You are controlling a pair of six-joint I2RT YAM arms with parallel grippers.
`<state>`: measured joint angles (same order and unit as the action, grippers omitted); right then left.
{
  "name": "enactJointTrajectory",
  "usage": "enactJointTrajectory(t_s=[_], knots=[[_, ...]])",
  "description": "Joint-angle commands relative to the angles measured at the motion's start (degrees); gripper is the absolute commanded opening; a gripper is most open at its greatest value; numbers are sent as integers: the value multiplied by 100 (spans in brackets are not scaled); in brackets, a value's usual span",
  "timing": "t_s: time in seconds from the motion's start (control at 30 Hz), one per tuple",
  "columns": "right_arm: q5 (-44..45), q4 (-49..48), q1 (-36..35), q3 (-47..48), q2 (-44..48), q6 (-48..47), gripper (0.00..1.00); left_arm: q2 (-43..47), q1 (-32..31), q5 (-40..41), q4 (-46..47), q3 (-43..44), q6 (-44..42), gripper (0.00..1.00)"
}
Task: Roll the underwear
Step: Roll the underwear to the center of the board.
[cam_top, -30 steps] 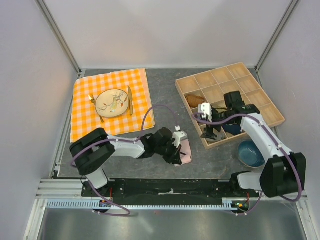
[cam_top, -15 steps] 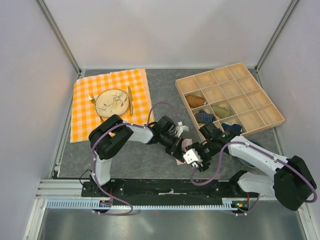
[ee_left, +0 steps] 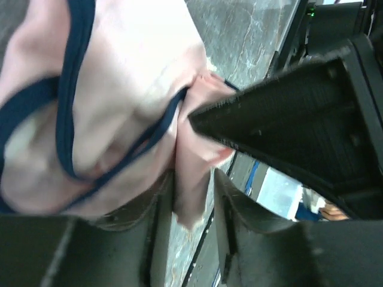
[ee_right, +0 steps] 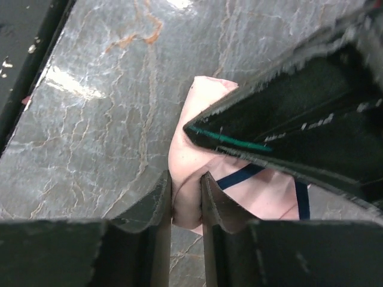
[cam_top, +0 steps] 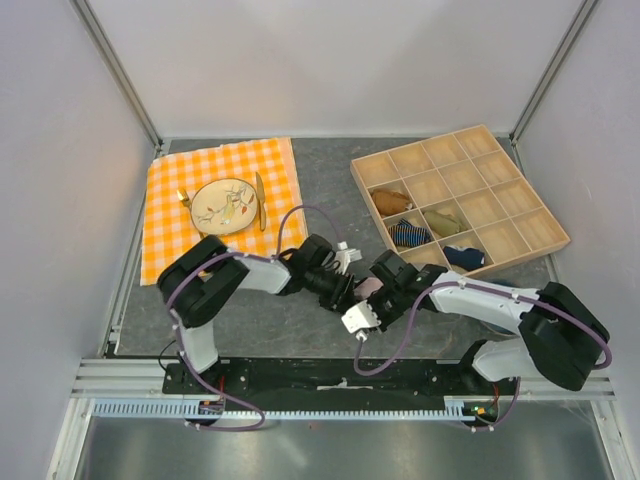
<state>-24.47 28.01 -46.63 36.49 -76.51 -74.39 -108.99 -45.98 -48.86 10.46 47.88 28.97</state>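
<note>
Grey bench [cam_top: 330,170]. Near its 6 o'clock edge, the right gripper pinches the pink underwear, the left gripper [ee_left: 191,185] partly open around it. Rolling looks just begun; next, the fabric likely needs turning over itself.

right gripper [cam_top: 378,296] swung from tray [cam_top: 412,158] to underwear [cam_top: 366,288], jaws now pinching its edge opposite left gripper [cam_top: 343,286].

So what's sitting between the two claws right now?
Only the underwear: the right claw pinches it and the left claw is partly open around it, as both wrist views show.
</note>
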Motion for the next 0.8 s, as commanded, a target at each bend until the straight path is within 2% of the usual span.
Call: enactJointTrajectory(t_s=[0.0,0.17,0.23,0.33,0.5,0.63,0.77], knots=[[207,397,75,165,-224,451,14,921,141,1553,158,-874,-84,44],[-1056,1170,803,674,-443,478,5,2337,142,2914,518,-1544,-436,48],[-1427,1582,1180,859,-723,426,5,2592,133,3075,597,-1694,-506,48],[-2043,2319,1585,1280,-1319,207,5,3128,2,3049,1150,-2079,-961,55],[-2781,3350,2008,2036,-2349,-330,5,4278,-1130,3717,2301,-3097,-2579,58],[-2984,4122,2158,2511,-3324,-558,6,4422,-1738,4094,3048,-3478,-3781,59],[-2959,4345,2185,2723,-3739,-673,6,3747,-2257,4534,2840,-3119,-4592,61]])
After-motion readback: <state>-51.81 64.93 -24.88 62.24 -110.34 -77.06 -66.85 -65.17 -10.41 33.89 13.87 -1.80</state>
